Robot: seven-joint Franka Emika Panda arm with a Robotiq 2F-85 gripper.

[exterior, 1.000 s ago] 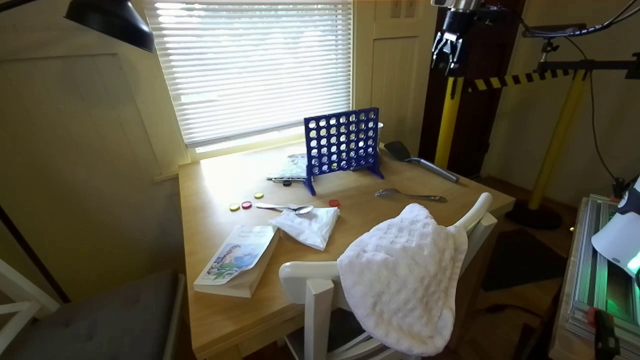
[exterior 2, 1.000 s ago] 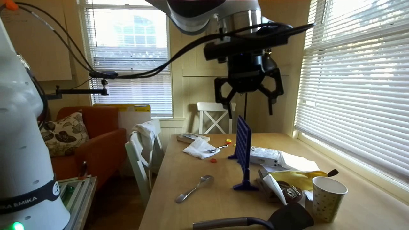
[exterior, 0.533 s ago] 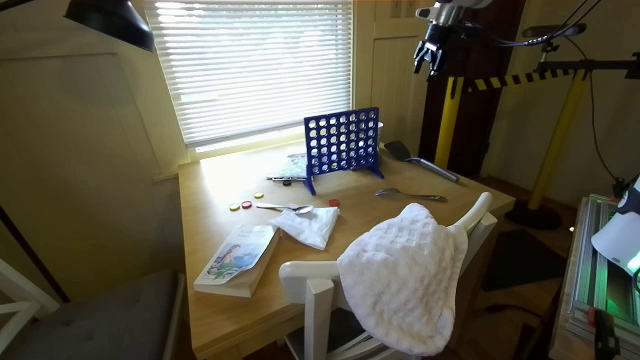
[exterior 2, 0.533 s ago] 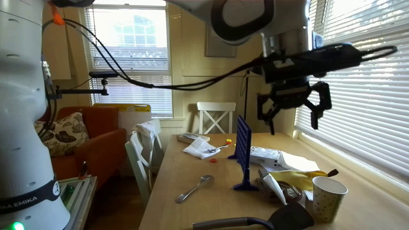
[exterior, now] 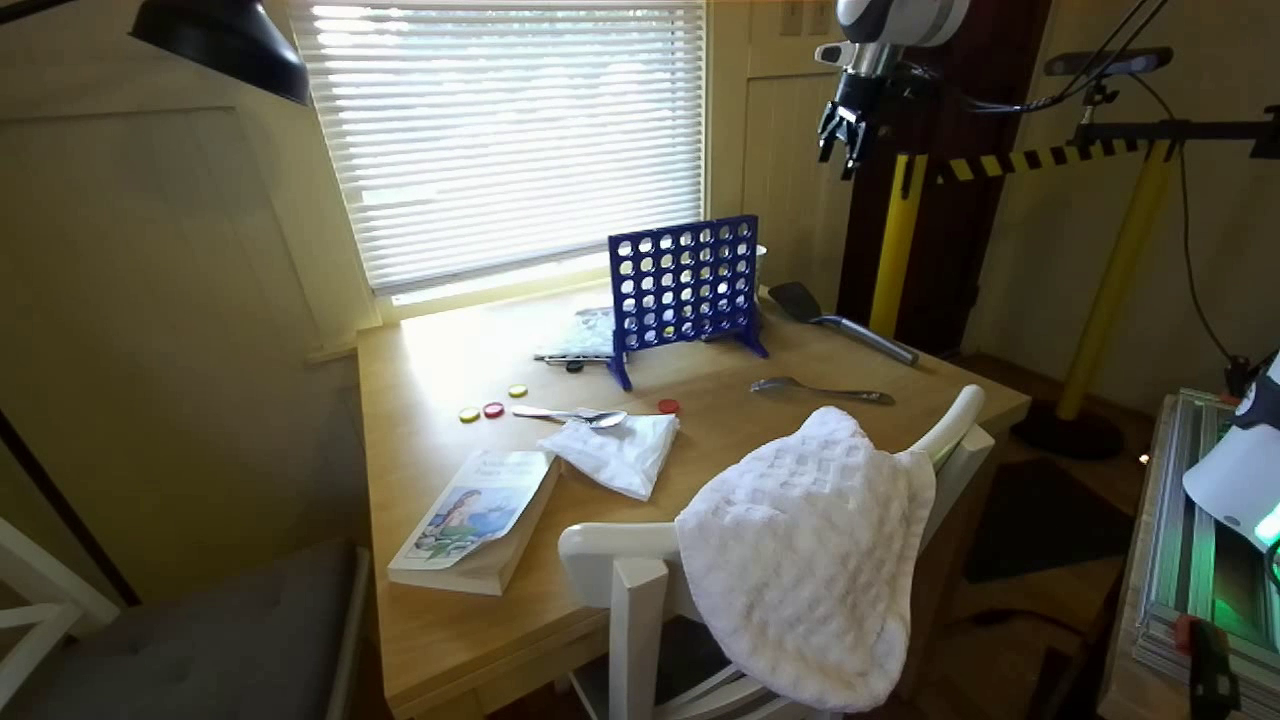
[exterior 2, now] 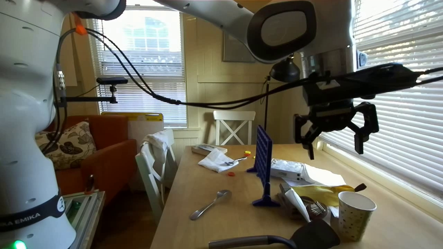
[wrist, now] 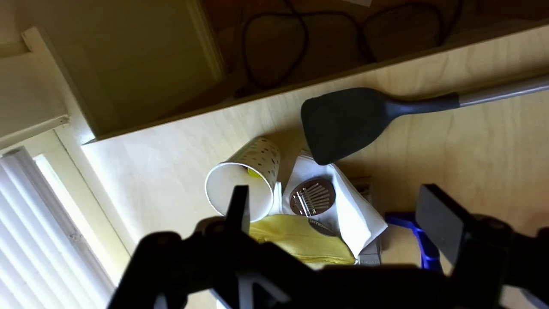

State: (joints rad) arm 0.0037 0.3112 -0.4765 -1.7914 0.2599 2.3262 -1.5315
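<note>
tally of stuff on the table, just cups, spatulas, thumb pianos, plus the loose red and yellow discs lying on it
Cups: 1
Spatulas: 1
Thumb pianos: 1
Red discs: 2
Yellow discs: 2
Total: 7

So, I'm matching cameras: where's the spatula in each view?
In an exterior view: spatula right of the blue rack.
In an exterior view: spatula along the bottom edge.
Wrist view: spatula upper right, running off the edge.
Shared landmark: blue rack, only partly in wrist view.
</note>
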